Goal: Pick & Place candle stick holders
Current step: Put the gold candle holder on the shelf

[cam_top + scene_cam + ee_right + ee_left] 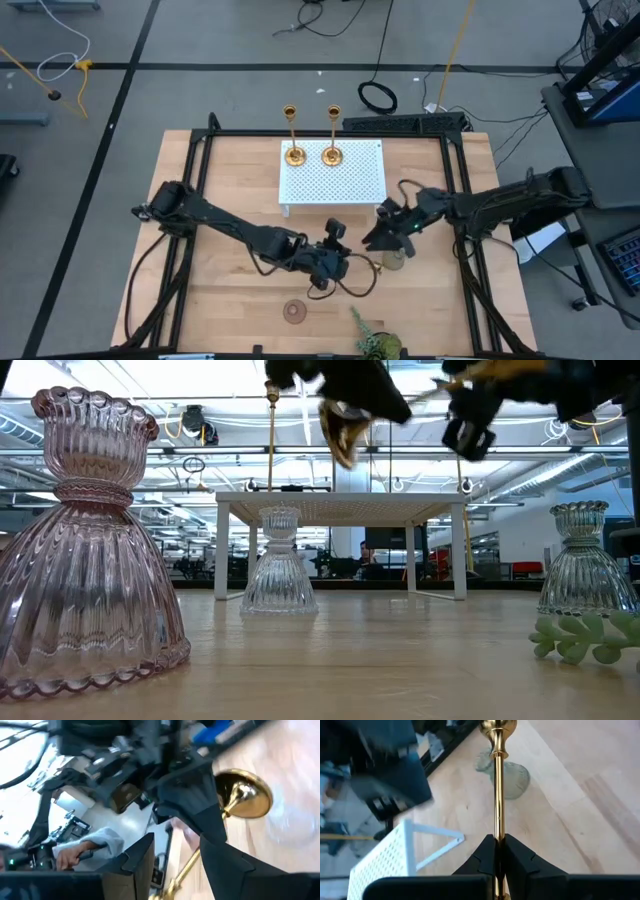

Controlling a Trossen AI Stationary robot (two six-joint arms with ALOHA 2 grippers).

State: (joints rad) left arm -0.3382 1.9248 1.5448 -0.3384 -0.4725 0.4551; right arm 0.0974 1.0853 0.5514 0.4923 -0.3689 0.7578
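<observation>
Your left hand (496, 851) is clamped on the thin shiny gold candlestick (497, 790); keep it level, and bring the open, empty right hand (175, 852) around its stem squarely.

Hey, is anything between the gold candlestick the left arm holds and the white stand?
Nothing visible lies between them. The left gripper clamps the candlestick by its stem just in front of the white stand. The open right gripper hovers close beside it.
</observation>
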